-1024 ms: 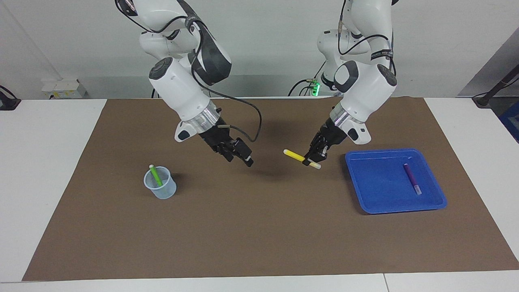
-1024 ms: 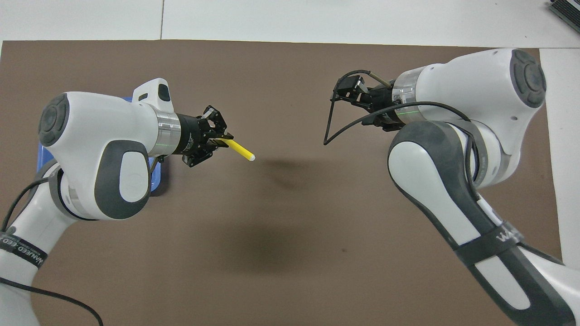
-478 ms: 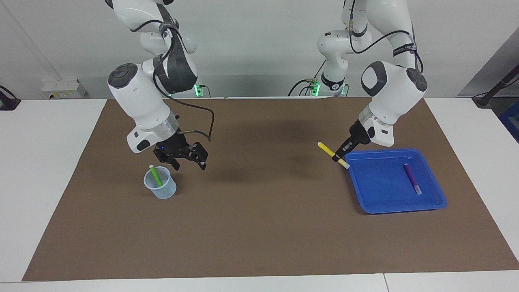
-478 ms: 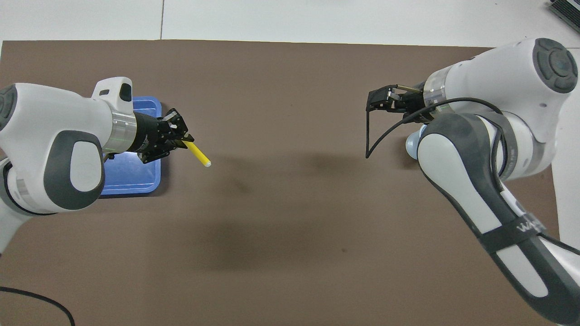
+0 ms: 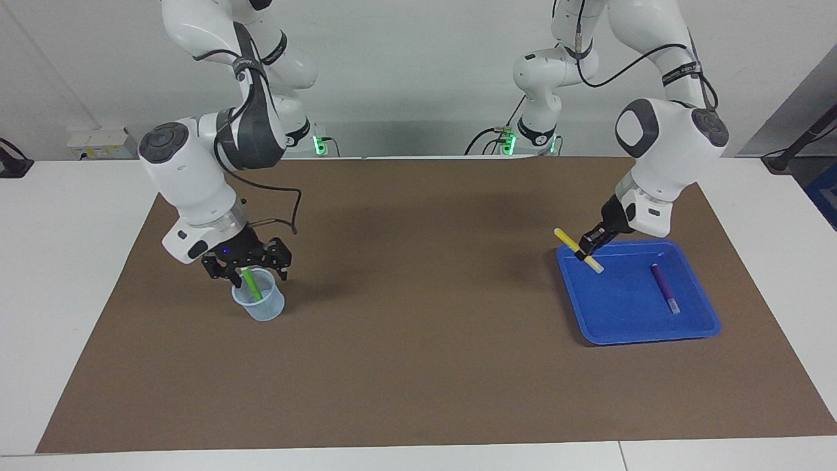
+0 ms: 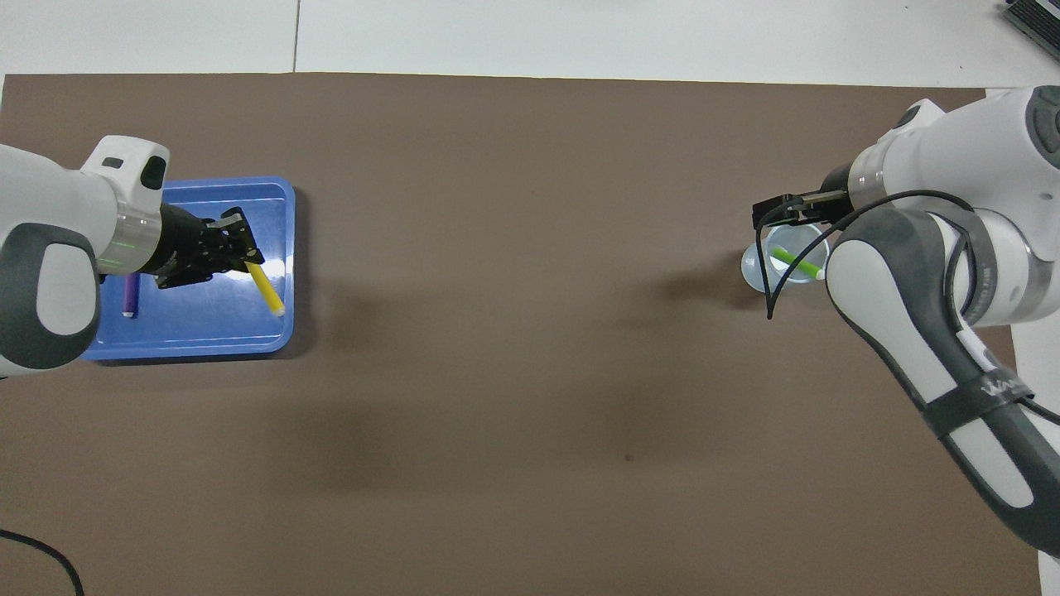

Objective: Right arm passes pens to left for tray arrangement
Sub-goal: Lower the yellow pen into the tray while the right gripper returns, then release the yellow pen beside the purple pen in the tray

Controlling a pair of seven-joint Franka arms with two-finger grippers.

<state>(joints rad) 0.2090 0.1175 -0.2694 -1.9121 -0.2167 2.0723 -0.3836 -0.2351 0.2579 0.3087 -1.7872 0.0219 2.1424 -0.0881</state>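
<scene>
Left gripper [image 5: 586,250], pinched on the yellow pen [image 5: 578,250], is angled down over the blue tray [image 5: 693,330] at the left arm's end, where release should be kept low beside the purple pen [image 5: 664,288], while the right gripper [image 5: 247,265], spread, is poised over the green pen [image 5: 251,284] in the cup [image 5: 261,307].

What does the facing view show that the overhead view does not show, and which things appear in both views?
Only the facing view shows the arm bases and the wall. Only the overhead view shows the yellow pen lying over the tray's floor rather than its rim. Both show the left gripper shut on the yellow pen, the purple pen in the blue tray, and the green pen in the cup.
</scene>
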